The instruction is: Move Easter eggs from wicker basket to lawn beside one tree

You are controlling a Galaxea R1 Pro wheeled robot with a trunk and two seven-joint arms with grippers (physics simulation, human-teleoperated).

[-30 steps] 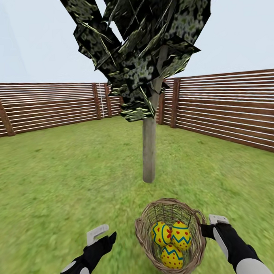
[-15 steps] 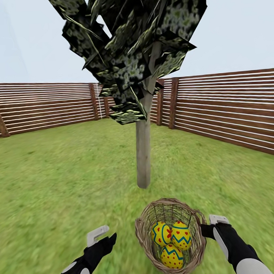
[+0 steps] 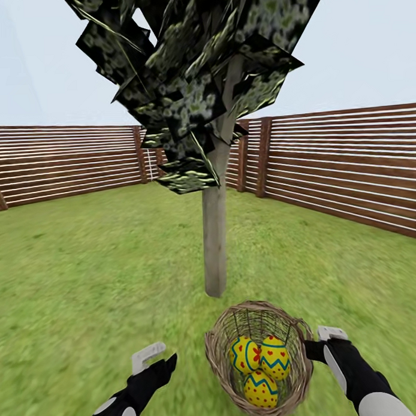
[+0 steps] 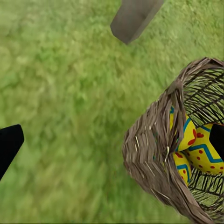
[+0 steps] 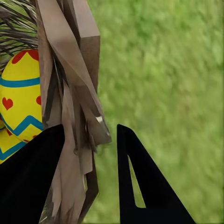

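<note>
While spread wide and flat on every side, bright green mottled grass of the lawn (image 3: 84,266), ringed far off by a brown wooden fence of flat slats (image 3: 350,167). Just ahead of both sets of fingers, a tree with a slim pale grey-tan trunk and dark blocky leaf clumps (image 3: 214,244), standing upright on the grass.

Between the two grippers, held up and tipped a little: a round light brown open-weave wicker basket (image 3: 219,351). Pinched at its rim by the black right gripper (image 3: 313,346); in the right wrist view, rim (image 5: 74,93) squeezed between the two dark fingers (image 5: 140,182), fingers narrow around the wicker.

Off to the other side of the basket, apart from it, the black left gripper (image 3: 154,358) over the grass, holding nothing; cannot tell whether its fingers sit wide or close.

Inside the basket, all packed together and touching: three small yellow Easter eggs with blue zigzag bands and red marks (image 3: 259,365), also seen through the weave from the left wrist (image 4: 196,149) and just beside the right fingers (image 5: 21,93).
</note>
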